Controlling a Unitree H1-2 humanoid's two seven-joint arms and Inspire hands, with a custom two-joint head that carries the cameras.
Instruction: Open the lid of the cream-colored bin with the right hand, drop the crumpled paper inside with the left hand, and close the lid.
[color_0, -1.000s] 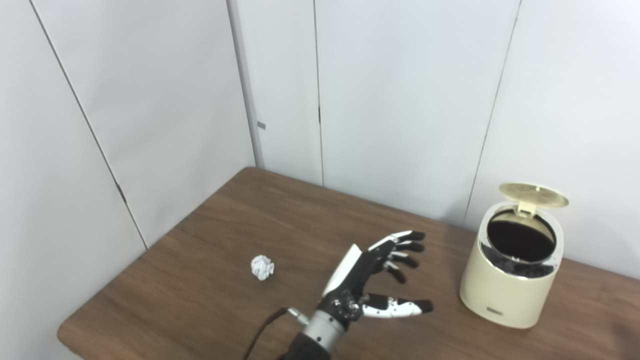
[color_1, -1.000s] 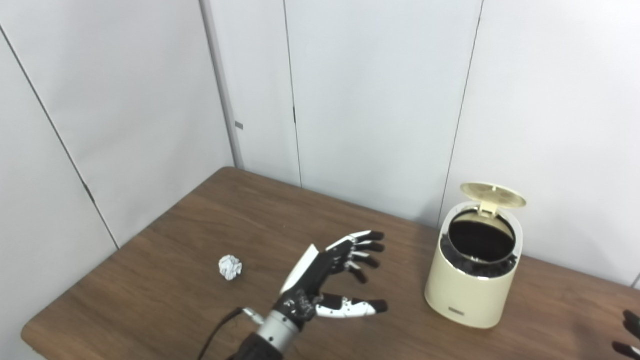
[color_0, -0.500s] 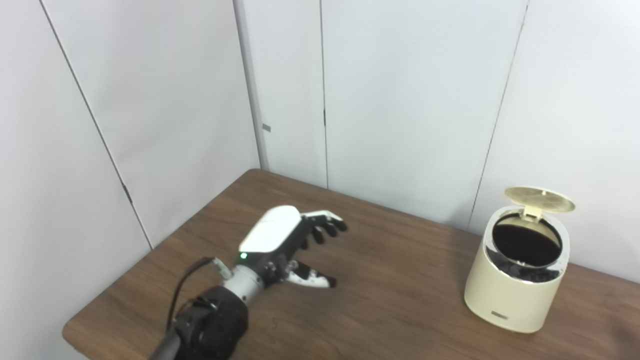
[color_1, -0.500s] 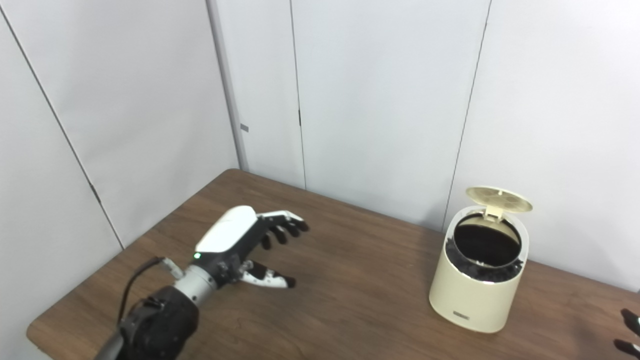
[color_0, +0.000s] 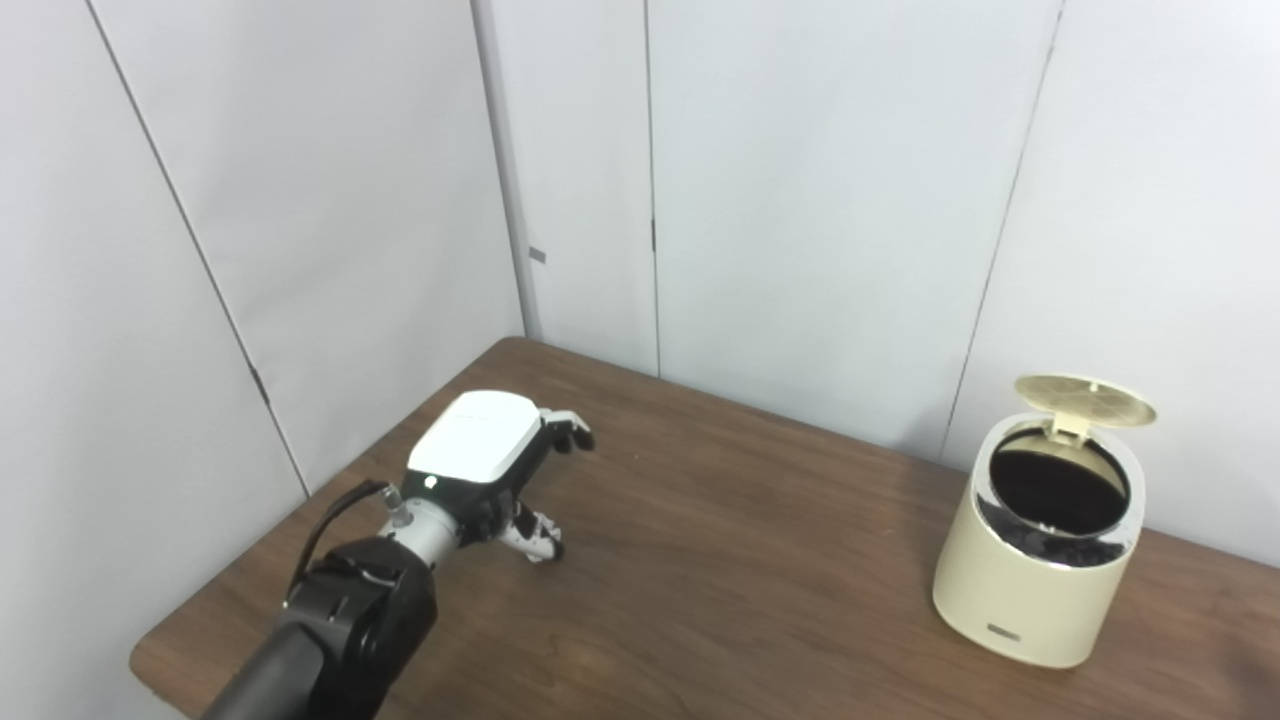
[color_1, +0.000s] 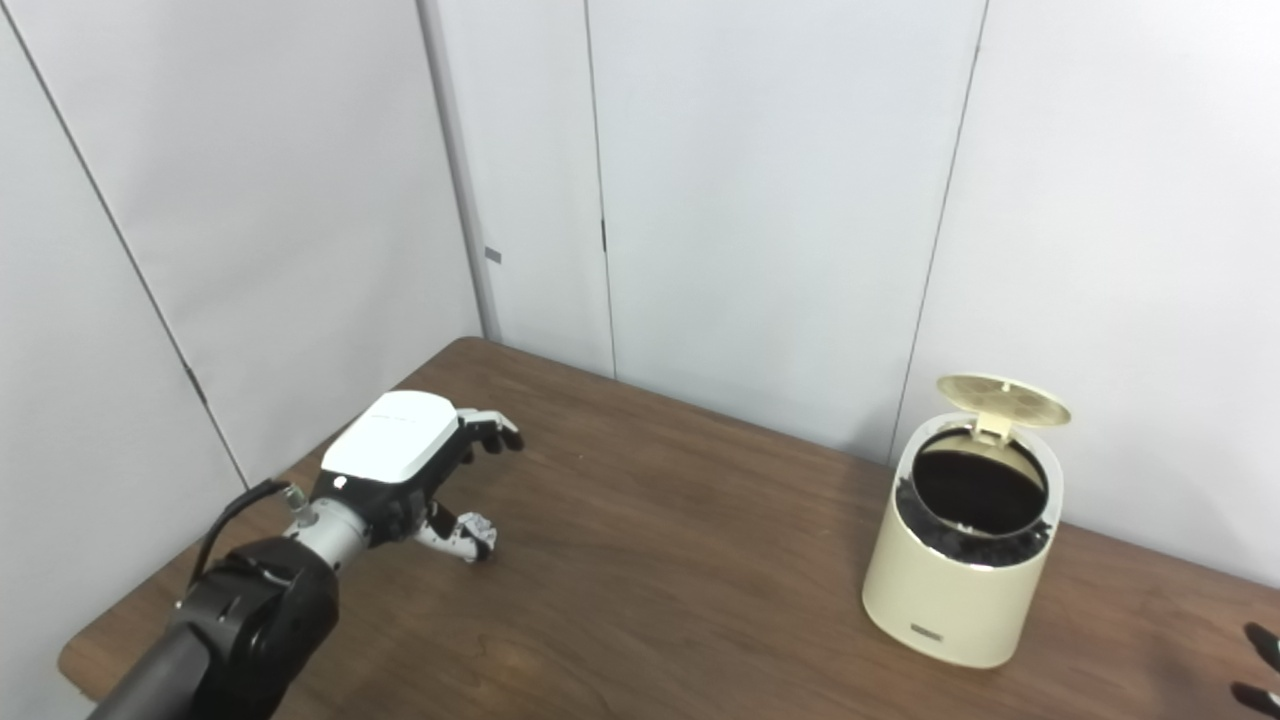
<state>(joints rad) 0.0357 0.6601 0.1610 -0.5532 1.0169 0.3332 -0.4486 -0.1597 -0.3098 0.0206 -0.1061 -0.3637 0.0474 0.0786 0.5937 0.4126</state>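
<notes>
the desk (color_0: 760, 560) is brown wood with a streaky grain. the round cream-colored bin (color_0: 1040, 560) stands at its right side, smooth and shiny, its flat lid (color_0: 1085, 398) tipped up. the left hand (color_1: 400, 470) is palm down over the crumpled paper (color_1: 476, 526), white and bumpy, which peeks out by the thumb. i cannot tell if it grips it. only the right hand's dark fingertips (color_1: 1258, 668) show, spread apart.

The left hand (color_1: 405, 470) is positioned palm down over the left part of the desk (color_1: 680, 590), fingers (color_1: 492, 433) curled. The paper (color_1: 478, 527) shows at its thumb tip; contact cannot be confirmed. The bin (color_1: 958, 560) stands at the right, lid (color_1: 1003, 399) raised. Only the right hand's (color_1: 1258, 668) fingertips show at the lower right edge.
</notes>
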